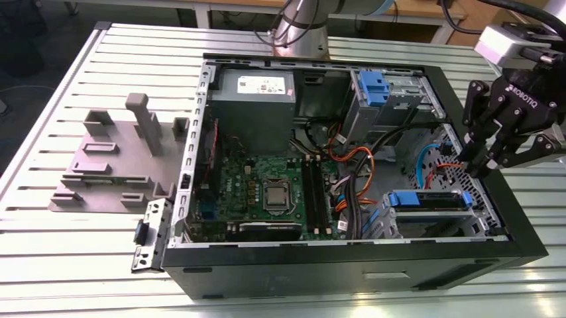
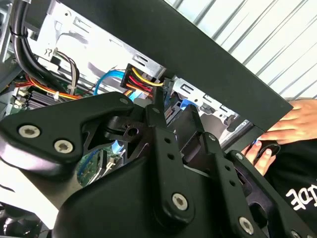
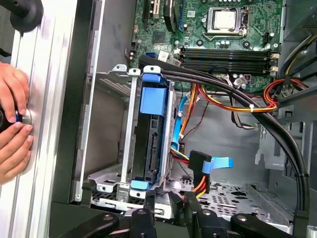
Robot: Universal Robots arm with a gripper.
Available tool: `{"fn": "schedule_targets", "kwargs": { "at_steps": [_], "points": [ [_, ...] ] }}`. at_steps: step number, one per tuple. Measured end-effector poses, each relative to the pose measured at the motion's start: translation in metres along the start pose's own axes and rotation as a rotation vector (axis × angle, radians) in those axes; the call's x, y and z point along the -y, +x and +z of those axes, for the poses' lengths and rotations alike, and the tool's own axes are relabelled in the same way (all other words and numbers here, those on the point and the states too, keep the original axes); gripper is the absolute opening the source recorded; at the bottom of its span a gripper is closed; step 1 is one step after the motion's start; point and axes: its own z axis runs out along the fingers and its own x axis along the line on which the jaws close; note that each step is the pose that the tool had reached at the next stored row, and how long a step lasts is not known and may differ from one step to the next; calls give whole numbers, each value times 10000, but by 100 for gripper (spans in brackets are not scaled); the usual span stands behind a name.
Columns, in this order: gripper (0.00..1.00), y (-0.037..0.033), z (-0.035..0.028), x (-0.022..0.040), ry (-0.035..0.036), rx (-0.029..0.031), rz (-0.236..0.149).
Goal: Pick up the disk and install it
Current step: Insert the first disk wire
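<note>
The disk (image 1: 430, 200) sits in the drive cage at the near right corner of the open computer case (image 1: 354, 265), its blue carrier bracket facing up. In the first wrist view the disk (image 3: 151, 134) stands on edge between the cage's metal rails. My gripper (image 1: 488, 168) hangs above the case's right wall, a little above and to the right of the disk, fingers part open with nothing seen between them. In both wrist views the gripper (image 3: 174, 199) (image 2: 174, 106) ends beside a power connector (image 2: 143, 79) with red, yellow and black wires.
A grey plastic holder (image 1: 115, 159) with upright posts stands on the slatted table at the exterior view's left. A person's hand (image 3: 12, 124) (image 2: 285, 124) rests on the table edge outside the case. Cable bundles (image 3: 257, 119) cross the case near the cage.
</note>
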Motion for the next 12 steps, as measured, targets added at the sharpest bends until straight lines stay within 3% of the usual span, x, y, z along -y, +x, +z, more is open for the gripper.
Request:
{"fn": "schedule_targets", "kwargs": {
  "at_steps": [8,12],
  "points": [
    [35,-59,9,7,5,-2,-28],
    [17,-64,16,10,5,-5,-34]
  ]
}}
